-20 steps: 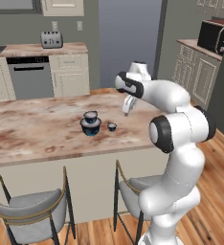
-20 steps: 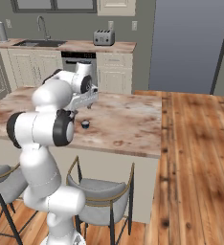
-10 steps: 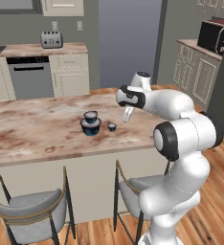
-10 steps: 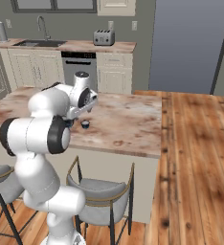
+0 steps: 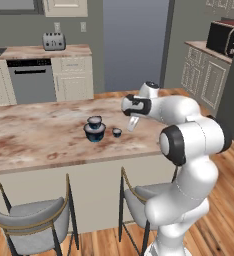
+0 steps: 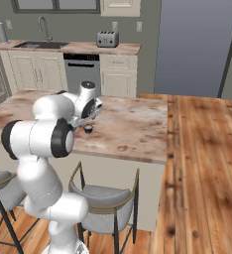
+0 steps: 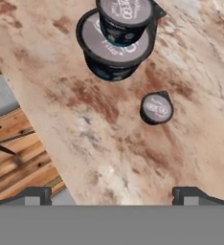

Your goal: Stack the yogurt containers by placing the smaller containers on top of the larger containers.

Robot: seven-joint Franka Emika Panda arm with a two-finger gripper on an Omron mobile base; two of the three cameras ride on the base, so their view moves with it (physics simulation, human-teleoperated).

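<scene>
Near the middle of the marble counter, three yogurt tubs are seen, with the hand held spread above them.

The medium tub is stacked on top of the widest tub, slightly off centre, and both are set back from the counter's front edge, where the two stools are drawn up. The tiny tub stands alone on the counter, just beside the stack and apart from it, on the side toward the arm. The hand is held above the counter near the tiny tub, fingers wide apart, with nothing between them and no tub touched. A toaster is seen on the back counter.
</scene>
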